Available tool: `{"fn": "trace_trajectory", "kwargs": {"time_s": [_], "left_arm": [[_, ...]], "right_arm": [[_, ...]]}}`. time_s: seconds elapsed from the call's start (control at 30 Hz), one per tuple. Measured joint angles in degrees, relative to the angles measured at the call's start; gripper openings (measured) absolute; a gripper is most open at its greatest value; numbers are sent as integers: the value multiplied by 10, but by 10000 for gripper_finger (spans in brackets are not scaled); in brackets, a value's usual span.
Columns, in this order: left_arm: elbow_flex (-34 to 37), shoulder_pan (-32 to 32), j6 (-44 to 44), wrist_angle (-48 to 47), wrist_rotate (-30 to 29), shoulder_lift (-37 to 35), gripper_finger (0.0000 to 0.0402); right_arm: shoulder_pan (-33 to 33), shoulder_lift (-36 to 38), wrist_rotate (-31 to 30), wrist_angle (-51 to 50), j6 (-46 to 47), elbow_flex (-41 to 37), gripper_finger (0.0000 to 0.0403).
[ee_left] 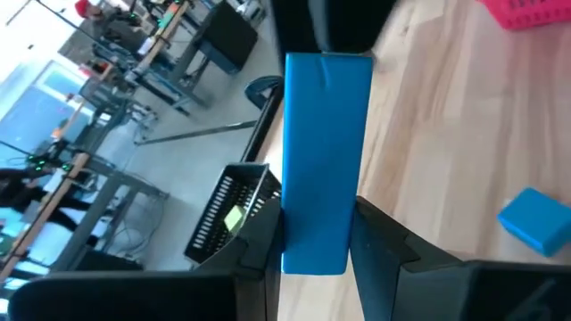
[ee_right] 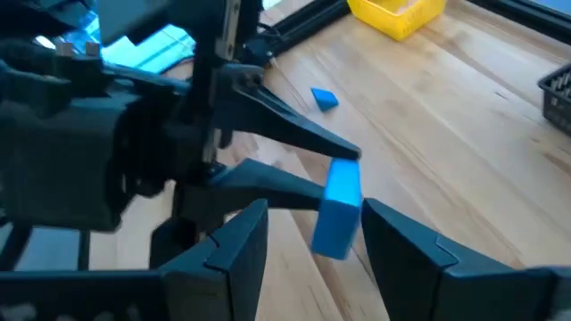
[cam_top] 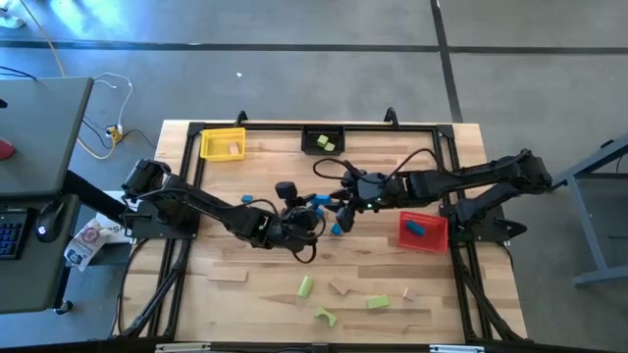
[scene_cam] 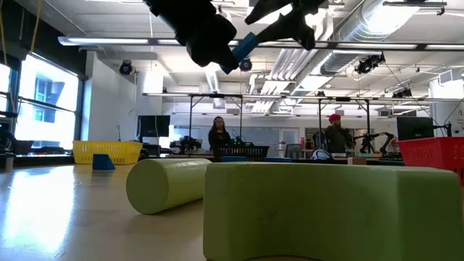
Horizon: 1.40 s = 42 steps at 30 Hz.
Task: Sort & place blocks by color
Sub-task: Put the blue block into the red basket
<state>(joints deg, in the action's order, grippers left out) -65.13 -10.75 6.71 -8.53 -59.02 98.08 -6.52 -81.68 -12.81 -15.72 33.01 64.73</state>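
A blue bar block (ee_left: 326, 152) hangs above the middle of the table, with my left gripper (ee_left: 317, 245) shut on one end of it. My right gripper (ee_right: 314, 214) reaches in from the table's right and is open. Its fingers stand on either side of the bar's other end (ee_right: 337, 218), with a gap showing on one side. In the high view the two grippers (cam_top: 312, 211) (cam_top: 345, 201) meet nose to nose. A small blue block (cam_top: 337, 227) lies on the table just below them, and another blue block (cam_top: 247, 198) lies to the left. My left gripper pinches the blue bar's end (ee_left: 314, 234) between its two fingers, which lie on the bar's two long sides. The fingers (ee_right: 303, 141) come nearly level from the table's left and run along the bar. The bar sticks out ahead of them, lifted clear of the table.
Yellow bin (cam_top: 223, 144) and black bin (cam_top: 323, 140) stand at the far edge, and a red bin (cam_top: 423, 231) with a blue block is at the right. Green blocks (cam_top: 306, 286) (cam_top: 378, 302) (cam_top: 325, 316) and tan blocks (cam_top: 228, 277) (cam_top: 340, 286) lie near the front edge.
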Motion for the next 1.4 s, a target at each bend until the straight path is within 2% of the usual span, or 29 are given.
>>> {"fn": "trace_trajectory", "kwargs": {"time_s": [0.37,0.47,0.63,0.87,1.1,1.4], "left_arm": [[0,6,51,62,-2,0,76],[0,6,55,67,-1,0,76],[0,7,56,67,-10,0,79],[0,10,60,68,5,0,113],[0,14,19,68,8,0,146],[0,14,8,40,20,0,173]], "right_arm": [[1,-11,-43,6,-10,0,158],[1,-11,-50,5,-22,0,126],[2,-11,-53,6,-36,0,34],[1,-11,-55,-13,-52,0,35],[1,-12,-63,-77,-62,0,31],[-29,-12,-128,-209,-20,0,31]]}}
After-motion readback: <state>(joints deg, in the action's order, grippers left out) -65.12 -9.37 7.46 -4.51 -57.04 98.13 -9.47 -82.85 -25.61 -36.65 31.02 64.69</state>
